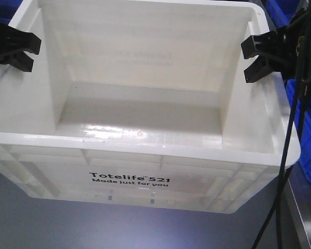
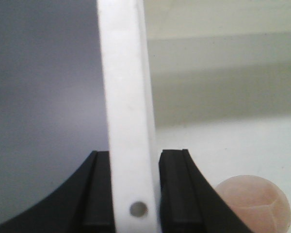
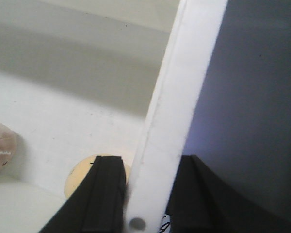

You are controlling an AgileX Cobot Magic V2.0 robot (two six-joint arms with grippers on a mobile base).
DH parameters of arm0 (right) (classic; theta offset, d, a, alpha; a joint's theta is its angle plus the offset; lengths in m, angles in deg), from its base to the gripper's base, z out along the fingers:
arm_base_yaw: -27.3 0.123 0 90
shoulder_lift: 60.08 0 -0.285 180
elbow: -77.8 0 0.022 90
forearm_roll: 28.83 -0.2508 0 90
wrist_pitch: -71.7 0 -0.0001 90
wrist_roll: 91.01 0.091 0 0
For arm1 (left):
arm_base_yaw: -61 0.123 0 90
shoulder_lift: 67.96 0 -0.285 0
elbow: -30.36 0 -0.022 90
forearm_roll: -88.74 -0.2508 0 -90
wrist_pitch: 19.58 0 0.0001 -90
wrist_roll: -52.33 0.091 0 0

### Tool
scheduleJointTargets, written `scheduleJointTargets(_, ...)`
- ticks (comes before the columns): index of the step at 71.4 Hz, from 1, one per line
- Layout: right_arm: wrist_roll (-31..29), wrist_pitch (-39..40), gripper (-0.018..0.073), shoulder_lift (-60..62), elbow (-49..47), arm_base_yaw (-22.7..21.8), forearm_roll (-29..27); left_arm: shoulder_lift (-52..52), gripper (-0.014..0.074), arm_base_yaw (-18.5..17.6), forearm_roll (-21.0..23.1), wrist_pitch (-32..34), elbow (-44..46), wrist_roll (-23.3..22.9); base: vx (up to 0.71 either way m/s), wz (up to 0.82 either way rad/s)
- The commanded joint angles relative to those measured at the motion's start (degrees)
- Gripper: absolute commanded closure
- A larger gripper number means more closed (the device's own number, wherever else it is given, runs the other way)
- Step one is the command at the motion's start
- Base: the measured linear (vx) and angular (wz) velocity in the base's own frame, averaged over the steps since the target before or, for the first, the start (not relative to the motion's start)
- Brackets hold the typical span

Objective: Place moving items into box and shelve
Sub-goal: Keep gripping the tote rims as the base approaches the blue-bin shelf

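The box (image 1: pixel 129 179), a big white crate printed "Totelife 521", fills the front view and tilts toward the camera. My left gripper (image 1: pixel 18 49) holds its left rim and my right gripper (image 1: pixel 259 57) holds its right rim. In the left wrist view the white rim (image 2: pixel 126 97) runs up between the black fingers of the left gripper (image 2: pixel 136 155). The right wrist view shows the rim (image 3: pixel 184 87) pinched in the right gripper (image 3: pixel 145 162). Inside on the box floor lie a pinkish ball (image 2: pixel 254 204) and a pale yellow ball (image 3: pixel 77 179).
Blue plastic bins stand at the right (image 1: pixel 306 135) and at the back left (image 1: pixel 5 8). A grey surface (image 1: pixel 41 223) lies below the box. A black cable (image 1: pixel 285 155) hangs down from the right arm past the box's right corner.
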Motion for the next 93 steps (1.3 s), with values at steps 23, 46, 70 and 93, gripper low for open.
scheduleJointTargets(23, -1.6, 4.3, 0.0571, 2.3, -2.5, 0.0, -3.7, 2.4, 0.0613, -0.3, 2.0, 6.4, 2.7, 0.3, 0.45, -0.08)
scheduleJointTargets(46, -1.6, 4.3, 0.0571, 2.3, -2.5, 0.0, -3.7, 2.4, 0.0613, -0.3, 2.0, 6.4, 2.7, 0.3, 0.47, -0.09)
scheduleJointTargets(70, -1.6, 4.3, 0.0571, 2.3, -2.5, 0.0, -3.7, 2.4, 0.0613, -0.3, 2.0, 6.4, 2.7, 0.3, 0.48, -0.05)
scheduleJointTargets(93, -1.6, 4.4, 0.0571, 2.3, -2.5, 0.0, -3.7, 2.4, 0.0613, -0.3, 2.1, 6.4, 2.7, 0.3, 0.47, -0.02)
